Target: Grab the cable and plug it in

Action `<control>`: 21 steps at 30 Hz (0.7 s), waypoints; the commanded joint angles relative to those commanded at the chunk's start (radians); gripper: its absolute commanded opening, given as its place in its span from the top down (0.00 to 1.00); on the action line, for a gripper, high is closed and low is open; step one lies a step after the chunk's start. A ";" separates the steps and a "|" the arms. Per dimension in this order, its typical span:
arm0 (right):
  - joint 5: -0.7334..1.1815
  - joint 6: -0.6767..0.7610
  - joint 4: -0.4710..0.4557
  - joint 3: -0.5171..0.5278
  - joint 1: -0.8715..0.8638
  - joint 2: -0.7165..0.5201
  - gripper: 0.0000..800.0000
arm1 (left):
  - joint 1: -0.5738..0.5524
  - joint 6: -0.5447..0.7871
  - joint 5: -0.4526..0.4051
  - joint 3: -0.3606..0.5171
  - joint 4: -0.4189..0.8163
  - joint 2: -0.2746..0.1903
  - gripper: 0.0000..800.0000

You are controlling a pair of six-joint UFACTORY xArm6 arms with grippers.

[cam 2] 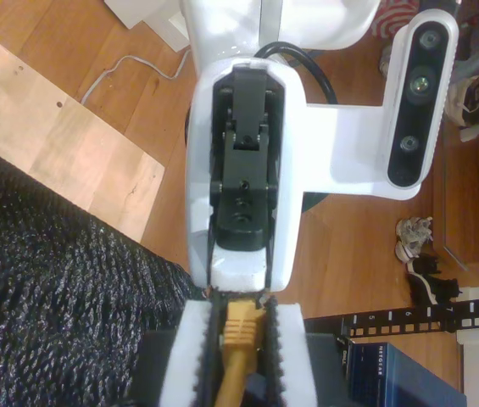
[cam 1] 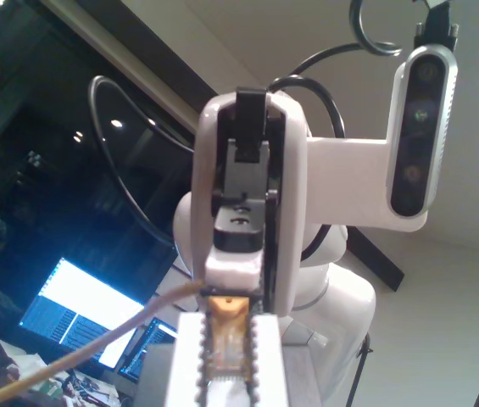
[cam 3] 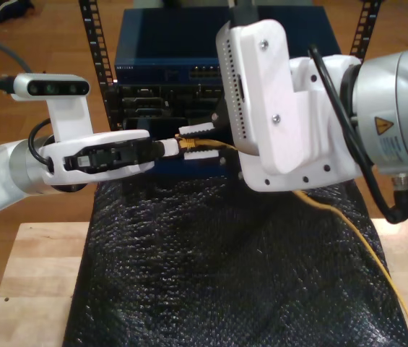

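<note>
The yellow cable (cam 3: 195, 144) hangs above the black mat, held at its plug end where my two grippers meet tip to tip. My first gripper (cam 1: 226, 324), on the arm at the exterior view's left (cam 3: 171, 147), is shut on the clear plug (cam 1: 226, 339). The cable (cam 1: 95, 343) trails away from there. My second gripper (cam 2: 241, 312), on the big arm at the exterior view's right (cam 3: 202, 142), is shut on the yellow boot (cam 2: 242, 326) just behind the plug. The cable passes back between its fingers. It then drops to the mat at the exterior view's right.
A rack with a blue switch (cam 3: 189, 50) and dark ports stands behind the grippers. A black mat (cam 3: 225, 275) covers the wooden table (cam 3: 37, 289). Shoes lie on the floor. Lit monitors (cam 1: 78, 305) glow beyond.
</note>
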 joint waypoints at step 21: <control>-0.034 0.003 0.000 0.018 0.008 -0.002 1.00 | 0.000 0.003 0.037 0.002 -0.008 0.011 0.63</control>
